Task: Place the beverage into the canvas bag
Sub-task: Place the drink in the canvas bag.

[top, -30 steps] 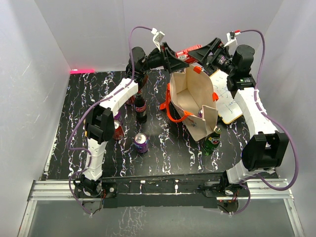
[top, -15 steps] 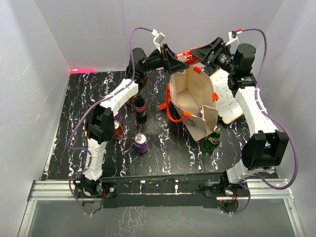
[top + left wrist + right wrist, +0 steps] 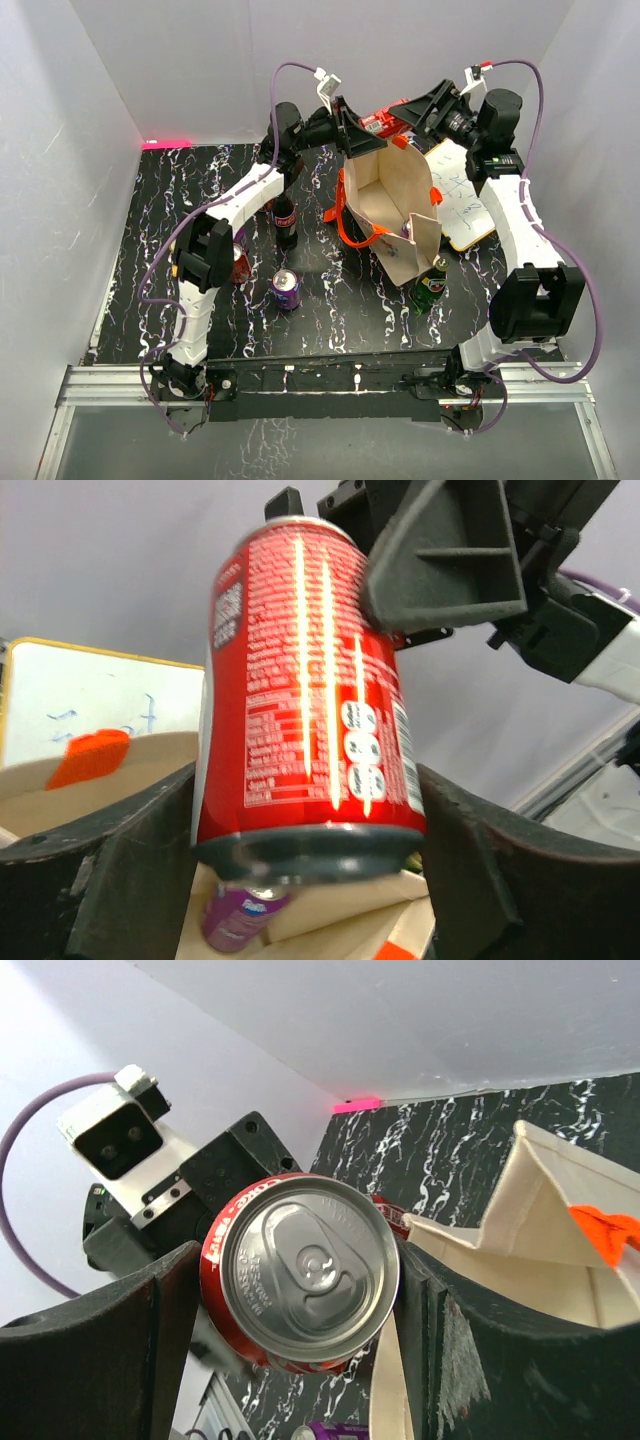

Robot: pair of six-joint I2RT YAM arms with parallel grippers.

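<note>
Where both arms (image 3: 250,190) meet aloft, fingers (image 3: 130,870) pinch can (image 3: 300,680).

A robotics lab cell: white walls (image 3: 180,60) around a marbled table (image 3: 340,300) with aluminium rail (image 3: 330,387).

The top camera looks down from high above and behind the arm bases over the whole tabletop (image 3: 330,300). Each wrist camera peers close along its own pincer. The one behind the left pincer (image 3: 310,870) faces the side of the red can (image 3: 300,680), and the one behind the right pincer (image 3: 300,1350) faces its lid. All three views share that can and, below the pincers, the canvas bag (image 3: 385,190).

Bright red can (image 3: 300,690) in left claw (image 3: 305,825)
</note>
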